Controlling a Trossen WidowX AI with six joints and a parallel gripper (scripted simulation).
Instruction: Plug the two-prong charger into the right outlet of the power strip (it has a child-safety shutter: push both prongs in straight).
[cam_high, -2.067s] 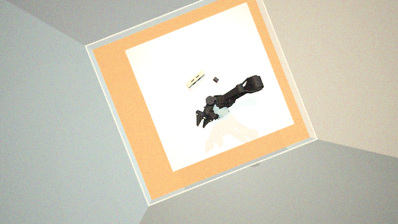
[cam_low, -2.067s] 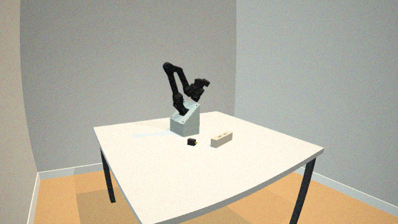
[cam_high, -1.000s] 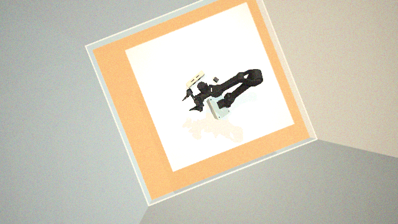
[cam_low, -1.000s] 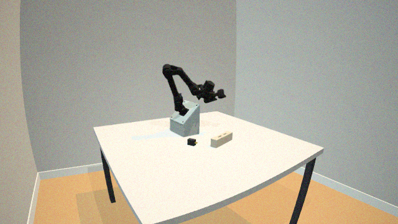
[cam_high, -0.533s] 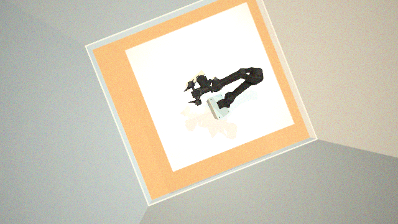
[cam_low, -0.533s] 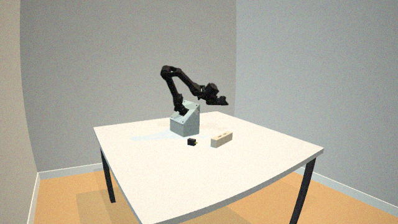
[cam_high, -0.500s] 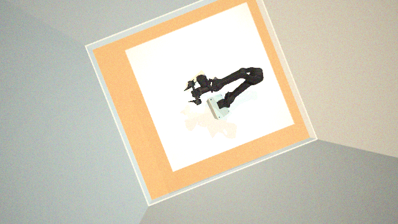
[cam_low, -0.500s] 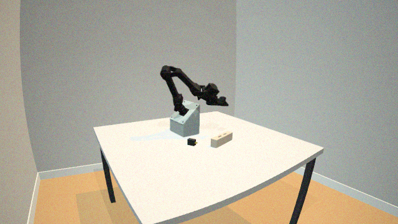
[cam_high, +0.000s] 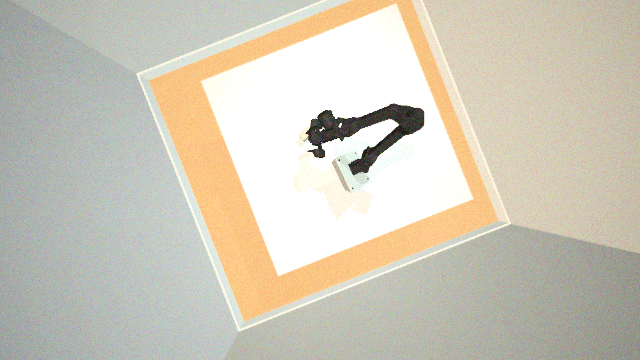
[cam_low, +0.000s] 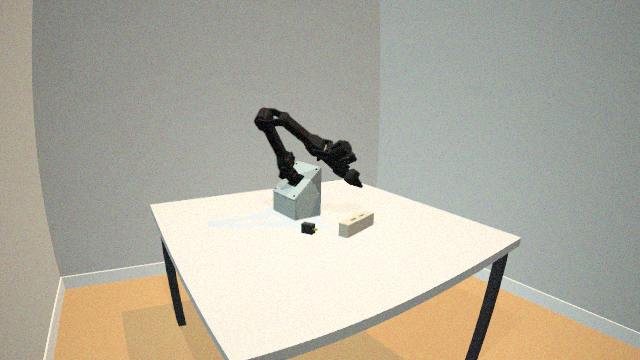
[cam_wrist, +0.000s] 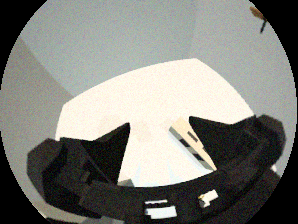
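White table top (cam_low: 280, 280) on dark legs fills most of the exterior view, standing on an orange floor (cam_low: 110, 320) with grey walls behind. From the top view the same table (cam_high: 400, 210) reads as a pale square inside the orange border.

Black arm (cam_low: 295, 132) rises from a light grey wedge-shaped pedestal (cam_low: 310, 200) near the back middle of the table, folds at a high elbow and slopes forward and down toward the right side of the exterior picture. Top view: arm (cam_high: 380, 117) doubles back beside its pedestal (cam_high: 342, 175).

Gripper (cam_low: 356, 181) hangs in the air above the table, well clear of the surface, pointed downward. Jaws spread wide with nothing between them; wrist view shows two dark fingers apart with table and part of the power strip between.

Beige power strip (cam_low: 356, 223) lies flat on the table in front of and right of the pedestal, below and slightly forward of the gripper. Two outlets on its top face are barely resolved. Part of the strip (cam_wrist: 193, 143) shows between the fingers in the wrist view.

Black two-prong charger (cam_low: 308, 228) sits on the table just left of the strip, apart from it, in front of the pedestal. Small yellowish detail on its right side; prongs too small to tell.
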